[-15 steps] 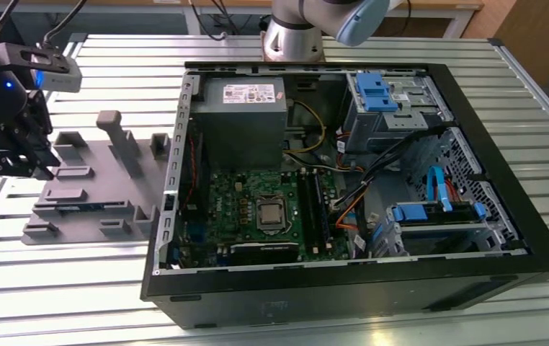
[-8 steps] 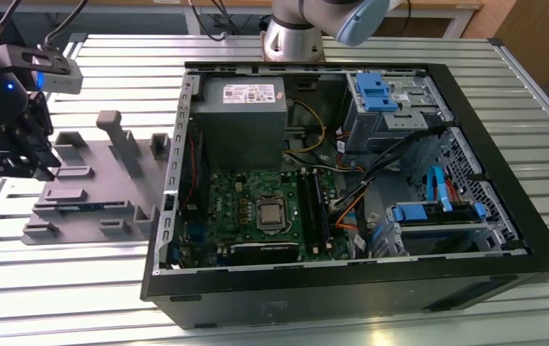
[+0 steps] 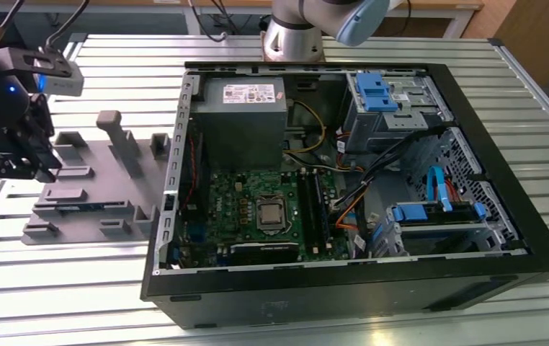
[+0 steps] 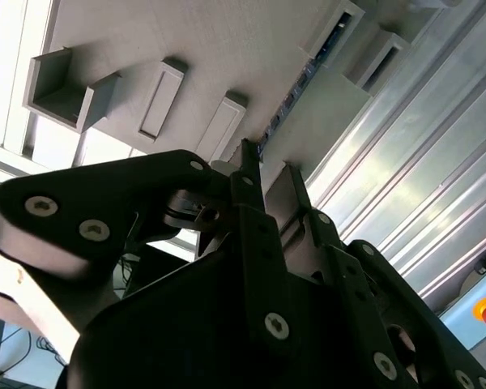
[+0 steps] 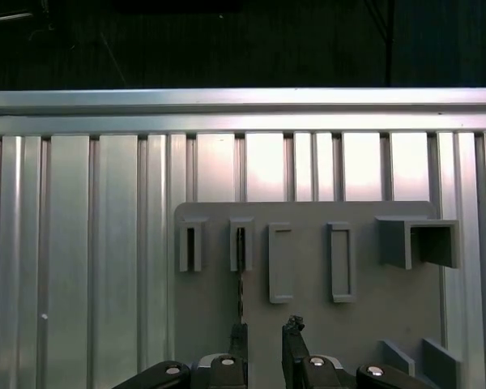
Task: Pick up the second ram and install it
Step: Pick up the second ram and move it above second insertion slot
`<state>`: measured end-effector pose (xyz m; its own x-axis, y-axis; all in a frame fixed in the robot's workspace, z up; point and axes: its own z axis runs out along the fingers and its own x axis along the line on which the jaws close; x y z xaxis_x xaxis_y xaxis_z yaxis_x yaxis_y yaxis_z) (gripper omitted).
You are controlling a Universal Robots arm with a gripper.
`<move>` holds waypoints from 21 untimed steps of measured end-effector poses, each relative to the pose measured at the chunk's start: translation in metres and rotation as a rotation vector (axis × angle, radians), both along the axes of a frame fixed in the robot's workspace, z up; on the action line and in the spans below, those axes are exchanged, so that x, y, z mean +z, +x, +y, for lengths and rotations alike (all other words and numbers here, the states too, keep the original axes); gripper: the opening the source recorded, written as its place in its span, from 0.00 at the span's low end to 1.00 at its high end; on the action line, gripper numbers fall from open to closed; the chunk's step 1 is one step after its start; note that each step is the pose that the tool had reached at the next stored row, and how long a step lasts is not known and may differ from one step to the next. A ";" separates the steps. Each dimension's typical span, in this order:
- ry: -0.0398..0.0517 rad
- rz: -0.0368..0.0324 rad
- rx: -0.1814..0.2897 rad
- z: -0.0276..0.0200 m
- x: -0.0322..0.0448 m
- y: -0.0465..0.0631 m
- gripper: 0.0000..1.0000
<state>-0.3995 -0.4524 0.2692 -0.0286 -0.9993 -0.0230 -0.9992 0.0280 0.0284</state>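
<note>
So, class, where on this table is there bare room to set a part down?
Free: table slats at the exterior view's lower left, below the grey fixture, and at its right, beside the computer case. Crowded: inside the case.

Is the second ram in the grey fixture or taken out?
In: the second ram stands on edge in the grey fixture; the open claw is empty.

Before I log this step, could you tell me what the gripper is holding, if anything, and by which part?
Nothing: the gripper stands open over the grey fixture, and the second ram sits in its slot.
</note>
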 end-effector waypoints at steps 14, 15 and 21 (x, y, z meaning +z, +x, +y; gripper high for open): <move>0.0001 -0.0001 0.000 -0.0057 -0.0094 0.000 0.31; 0.0001 -0.0001 0.000 -0.0061 -0.0100 0.000 0.31; 0.0001 -0.0001 0.001 -0.0098 -0.0150 0.000 0.31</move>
